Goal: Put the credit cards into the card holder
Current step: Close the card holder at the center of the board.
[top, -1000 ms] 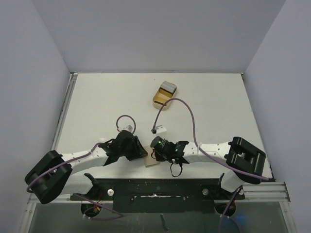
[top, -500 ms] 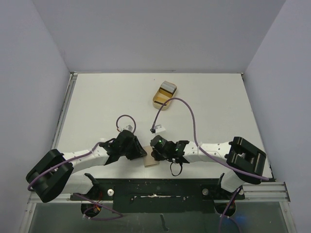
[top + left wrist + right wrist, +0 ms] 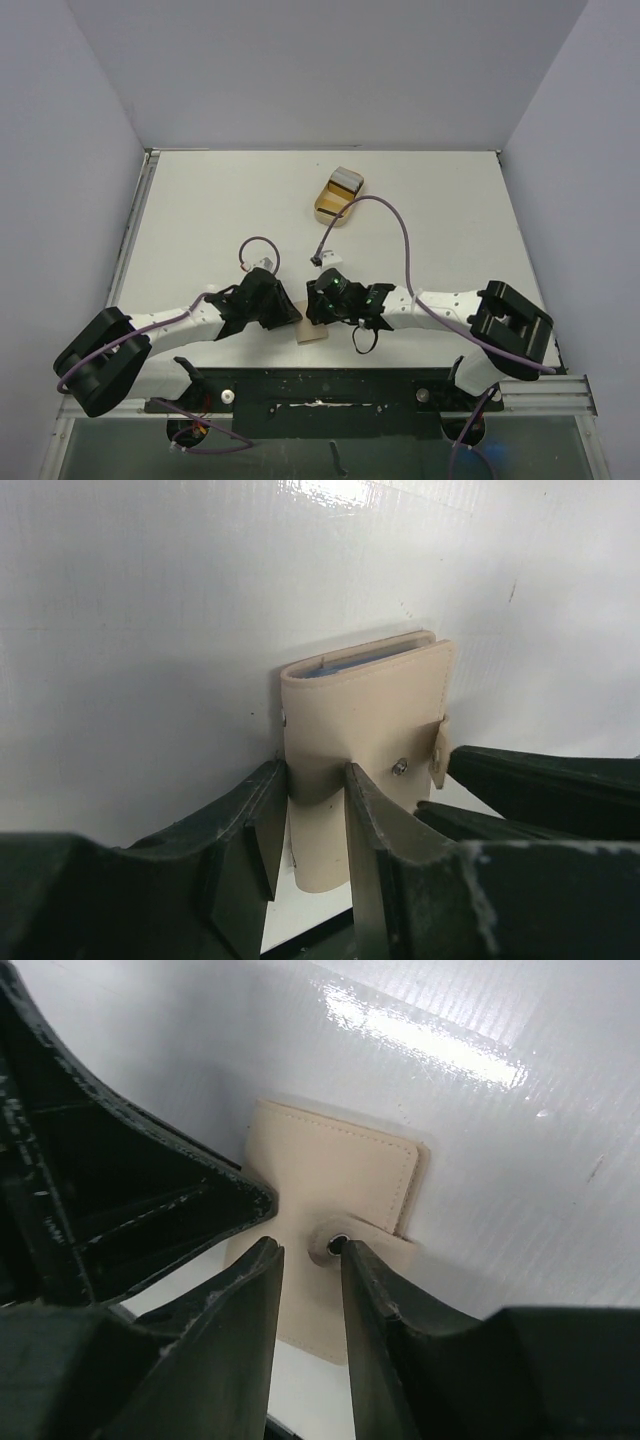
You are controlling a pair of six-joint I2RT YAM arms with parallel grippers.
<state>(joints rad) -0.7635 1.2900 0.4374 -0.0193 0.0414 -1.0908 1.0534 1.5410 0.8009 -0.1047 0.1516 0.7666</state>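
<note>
The tan card holder (image 3: 365,720) lies on the table, folded. A blue credit card's edge (image 3: 355,661) shows between its leaves. My left gripper (image 3: 316,775) is shut on its lower part, one finger on each side. In the right wrist view, the strap tab and round snap (image 3: 337,1244) lie on the holder's face (image 3: 330,1175). My right gripper (image 3: 308,1248) has its jaws a narrow gap apart with nothing between them; the right fingertip touches the snap. In the top view both grippers meet over the holder (image 3: 313,336) near the front edge. Grey-white cards (image 3: 346,182) lie in a tray.
A tan rounded tray (image 3: 328,208) sits at the back centre of the white table. A purple cable (image 3: 375,215) arcs from the right wrist over the table. A grey wall borders each side, and the black base rail (image 3: 330,385) runs along the near edge.
My right gripper has opened a little and lifted slightly. The left gripper and the holder have stayed put.
</note>
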